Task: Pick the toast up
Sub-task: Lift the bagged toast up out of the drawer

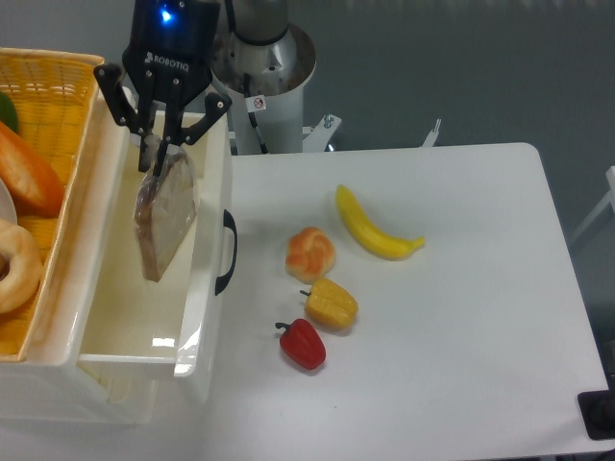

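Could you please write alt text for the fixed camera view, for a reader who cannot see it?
A robot gripper holds a plastic-wrapped toast by its top edge, hanging over a white bin. To the right, a white table holds a banana, bun, yellow pepper and red pepper.

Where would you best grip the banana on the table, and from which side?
Grip the banana at its thick middle, from above, fingers closing across its narrow width. It lies flat and curved on the table with free space either side.

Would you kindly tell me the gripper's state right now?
Gripper: closed on the flat brown plastic-wrapped toast slice, which hangs over the white bin.
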